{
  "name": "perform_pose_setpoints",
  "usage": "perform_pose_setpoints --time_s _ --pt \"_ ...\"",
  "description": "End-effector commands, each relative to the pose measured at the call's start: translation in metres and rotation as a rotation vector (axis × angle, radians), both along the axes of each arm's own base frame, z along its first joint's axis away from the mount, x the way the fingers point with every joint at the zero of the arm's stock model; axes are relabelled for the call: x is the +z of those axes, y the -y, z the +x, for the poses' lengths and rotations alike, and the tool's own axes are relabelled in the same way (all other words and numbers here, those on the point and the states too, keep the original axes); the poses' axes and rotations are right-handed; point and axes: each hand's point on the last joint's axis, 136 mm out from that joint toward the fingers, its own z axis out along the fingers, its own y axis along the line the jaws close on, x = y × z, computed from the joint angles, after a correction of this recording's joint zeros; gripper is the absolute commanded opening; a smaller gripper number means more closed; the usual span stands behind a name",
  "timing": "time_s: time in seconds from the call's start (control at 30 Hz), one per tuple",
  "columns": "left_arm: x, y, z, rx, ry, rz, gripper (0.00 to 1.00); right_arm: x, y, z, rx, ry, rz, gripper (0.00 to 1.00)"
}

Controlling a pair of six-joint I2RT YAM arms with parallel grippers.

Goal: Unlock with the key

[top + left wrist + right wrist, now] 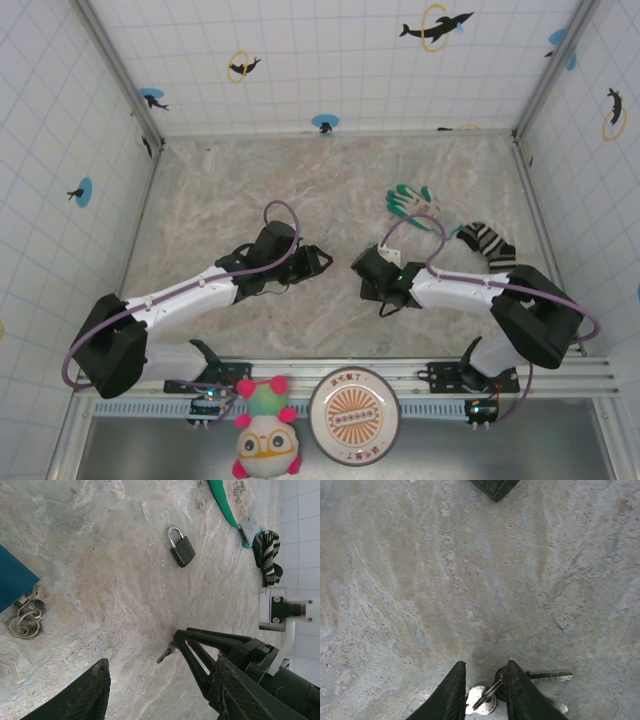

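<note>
— Where is the key (549,676), and which way does it point?

— It lies flat on the marbled table (470,580), right at the tips of the right gripper (486,667). In the right wrist view its long axis runs almost level across the picture. The silver blade points to the right edge, and the head end is tucked against one finger (520,695).

— Is it between the fingers?

— The head end is about there, beside a ring (481,700) that sits in the gap. The blade sticks out sideways, past the finger and outside the gap.

— Is the gripper pinching it?

— The fingers stand close together around the ring, but I cannot tell whether they clamp anything.

— And from the left wrist?

— The key pokes out from the right gripper's tips toward the lower left. The padlock (181,551) lies well apart from it on the table. The left gripper (162,680) is spread wide, with nothing between its fingers
</note>
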Motion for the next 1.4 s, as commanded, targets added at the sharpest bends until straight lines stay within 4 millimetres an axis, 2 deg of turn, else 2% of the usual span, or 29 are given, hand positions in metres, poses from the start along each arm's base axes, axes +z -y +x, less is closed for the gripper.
perform_pose_setpoints --time_s 0.0,0.27,0.4,0.5,0.67,0.83,0.97,1.07,1.3,1.33,1.37 --pt "-0.001 0.002 -0.002 0.003 -0.011 -0.005 0.57 0.006 -0.007 0.004 -0.007 0.008 0.010 0.24" --pt "-0.002 0.000 -0.002 0.008 -0.009 -0.003 0.57 0.007 -0.004 0.001 -0.007 0.010 0.004 0.15" --pt "-0.003 -0.001 -0.003 0.010 -0.009 -0.002 0.56 0.008 -0.004 -0.002 -0.001 0.007 -0.007 0.22" --pt "-0.003 -0.002 -0.003 0.014 -0.007 -0.003 0.56 0.007 -0.005 -0.003 0.001 0.006 -0.009 0.21" --pt "-0.003 -0.003 -0.004 0.017 -0.008 -0.005 0.57 0.007 -0.006 -0.004 0.005 0.006 -0.009 0.11" --pt "-0.002 -0.004 -0.003 0.022 -0.002 -0.004 0.57 0.016 -0.006 -0.001 0.023 0.028 -0.021 0.00" --pt "0.011 -0.007 0.000 0.037 0.046 -0.019 0.57 0.035 -0.005 0.005 0.063 0.073 -0.048 0.00" --pt "0.033 -0.009 0.005 0.043 0.123 -0.043 0.57 0.059 -0.012 0.010 0.127 0.130 -0.029 0.00" --pt "0.093 -0.014 0.010 0.001 0.321 -0.105 0.60 0.131 -0.042 0.012 0.392 0.251 0.102 0.00" --pt "0.101 -0.015 0.009 -0.014 0.344 -0.120 0.61 0.141 -0.045 0.011 0.426 0.268 0.123 0.00" --pt "0.108 -0.015 0.009 -0.026 0.368 -0.134 0.66 0.152 -0.046 0.012 0.445 0.287 0.144 0.00"
